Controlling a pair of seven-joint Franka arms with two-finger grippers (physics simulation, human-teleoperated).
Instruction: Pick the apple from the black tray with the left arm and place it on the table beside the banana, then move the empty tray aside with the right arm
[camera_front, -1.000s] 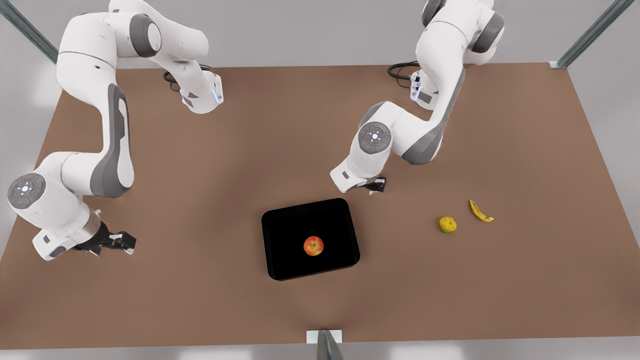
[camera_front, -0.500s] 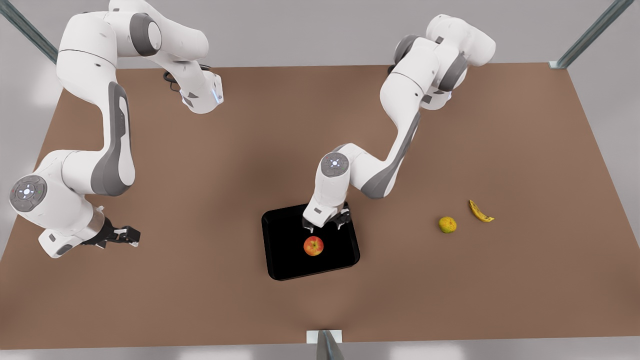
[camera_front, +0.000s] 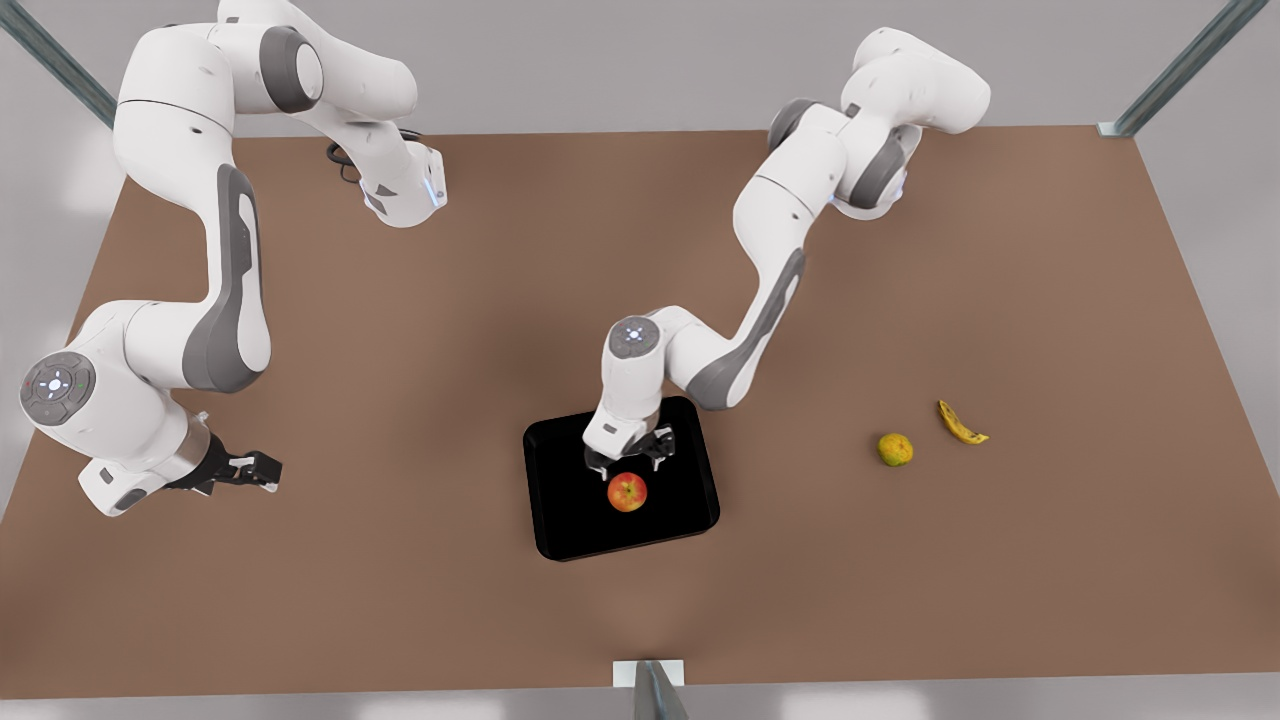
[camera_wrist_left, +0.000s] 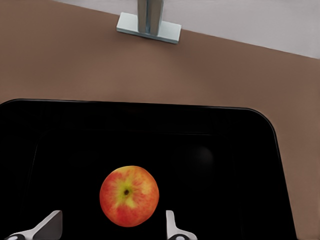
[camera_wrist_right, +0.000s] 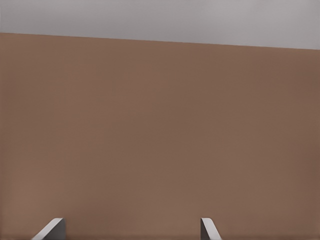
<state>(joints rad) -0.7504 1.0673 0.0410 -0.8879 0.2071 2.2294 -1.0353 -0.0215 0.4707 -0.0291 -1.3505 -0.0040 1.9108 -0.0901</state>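
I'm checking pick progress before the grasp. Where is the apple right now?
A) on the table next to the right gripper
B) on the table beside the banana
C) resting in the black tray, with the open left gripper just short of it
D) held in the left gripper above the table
C: the apple sits in the black tray, and the left gripper hangs open close to it without gripping it.

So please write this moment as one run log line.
left gripper: open, over black tray, near apple | right gripper: open, waiting over table | banana: on table

Right gripper (camera_wrist_right: 131, 229), jaws spread wide, faces bare brown table (camera_wrist_right: 160, 130).
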